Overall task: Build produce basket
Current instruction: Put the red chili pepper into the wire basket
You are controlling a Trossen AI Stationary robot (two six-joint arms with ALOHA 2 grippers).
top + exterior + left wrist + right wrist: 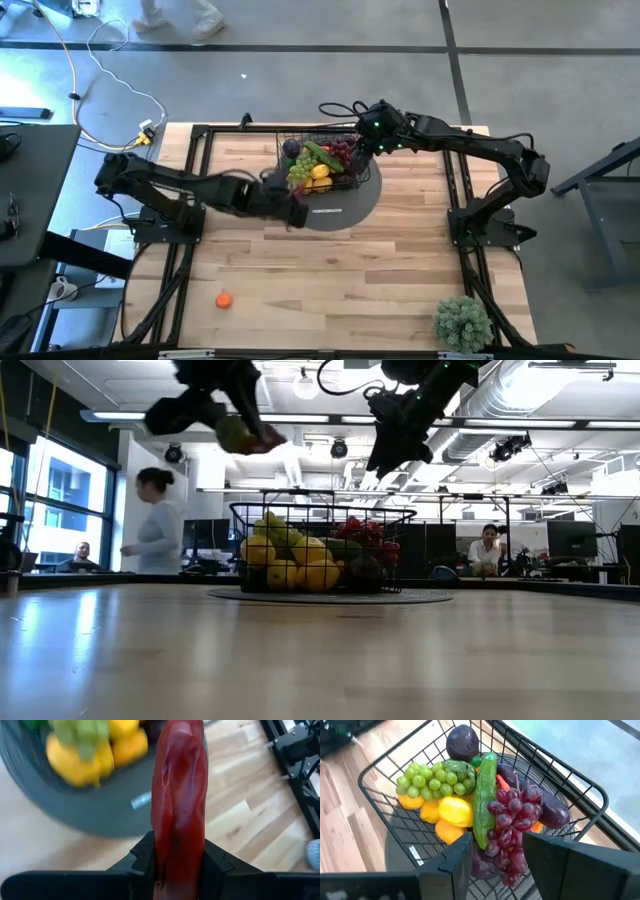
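The left gripper (179,870) holds the red chilli (179,795) clamped lengthwise between its fingers, short of the basket (385,770); light, smooth and probably slippery, it is best gripped mid-body, while the right gripper (497,855) hovers part-open over the produce (485,805).

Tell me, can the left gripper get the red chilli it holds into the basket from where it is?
Probably yes. The left gripper, shut on the red chilli, sits just beside the basket, whose top is open. The right gripper hovers over the basket's right end, clear of the near side.
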